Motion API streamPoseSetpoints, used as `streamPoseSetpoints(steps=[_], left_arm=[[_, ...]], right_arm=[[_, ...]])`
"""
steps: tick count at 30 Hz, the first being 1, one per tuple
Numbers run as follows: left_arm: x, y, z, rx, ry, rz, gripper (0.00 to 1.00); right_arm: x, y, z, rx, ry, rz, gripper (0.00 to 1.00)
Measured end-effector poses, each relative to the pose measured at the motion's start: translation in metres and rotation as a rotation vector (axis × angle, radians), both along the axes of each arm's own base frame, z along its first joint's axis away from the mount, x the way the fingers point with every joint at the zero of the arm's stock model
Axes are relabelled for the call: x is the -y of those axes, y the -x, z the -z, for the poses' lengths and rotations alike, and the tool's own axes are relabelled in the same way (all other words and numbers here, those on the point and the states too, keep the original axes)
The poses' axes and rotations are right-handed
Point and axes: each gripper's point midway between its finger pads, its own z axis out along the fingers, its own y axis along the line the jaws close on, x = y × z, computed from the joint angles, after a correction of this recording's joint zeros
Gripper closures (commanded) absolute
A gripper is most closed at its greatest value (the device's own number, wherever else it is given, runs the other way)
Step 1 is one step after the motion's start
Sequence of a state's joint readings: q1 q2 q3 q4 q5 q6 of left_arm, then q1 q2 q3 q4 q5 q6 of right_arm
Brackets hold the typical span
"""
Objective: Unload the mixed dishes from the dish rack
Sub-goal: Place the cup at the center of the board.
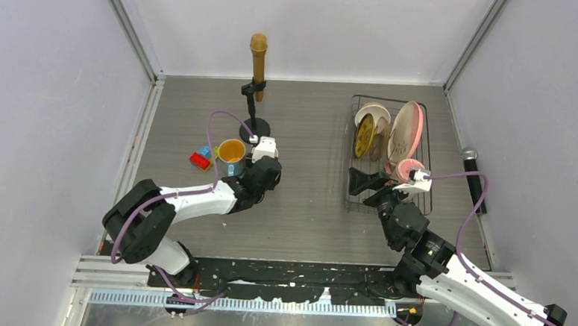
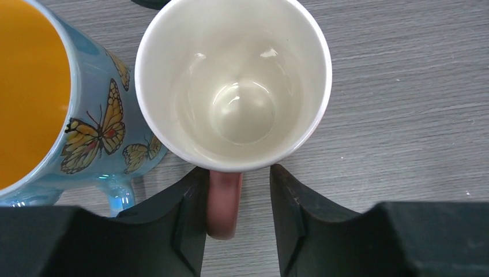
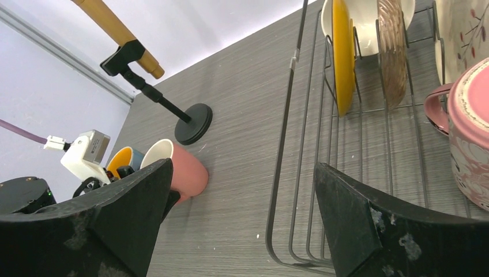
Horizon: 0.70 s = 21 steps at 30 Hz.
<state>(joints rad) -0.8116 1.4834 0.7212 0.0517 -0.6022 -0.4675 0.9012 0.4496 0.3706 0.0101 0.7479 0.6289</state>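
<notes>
The pink mug stands upright on the table beside the orange mug, which is blue with butterflies outside. My left gripper straddles the pink mug's handle. Its left finger touches the handle and its right finger stands clear, so it is open. The dish rack holds a white bowl, a yellow plate, the large pink-cream plate and a patterned pink mug. My right gripper hangs wide open and empty over the rack's near left corner.
A black round-based stand with a wooden microphone rises just behind the two mugs. Small toy blocks lie left of the orange mug. A black microphone lies right of the rack. A brownish ribbed plate stands in the rack.
</notes>
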Motion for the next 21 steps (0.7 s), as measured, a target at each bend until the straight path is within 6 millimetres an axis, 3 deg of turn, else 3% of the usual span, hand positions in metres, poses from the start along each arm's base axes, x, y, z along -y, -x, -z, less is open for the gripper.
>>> streamPoseSetpoints(steps=[6,13,21], left_arm=[[0.0,0.0,-0.002,0.003,0.01,-0.004,0.45],[0.005,0.002,-0.016,0.02,0.067,0.004,0.02],[0.015,0.012,-0.048,0.046,0.194,0.063,0.0]], right_arm=[[0.006,0.0,0.002,-0.017,0.025,0.027,0.01],[0.021,-0.002,-0.002,-0.083,0.115,0.106,0.01],[0.029,-0.016,-0.008,-0.239,0.317,0.228,0.01]])
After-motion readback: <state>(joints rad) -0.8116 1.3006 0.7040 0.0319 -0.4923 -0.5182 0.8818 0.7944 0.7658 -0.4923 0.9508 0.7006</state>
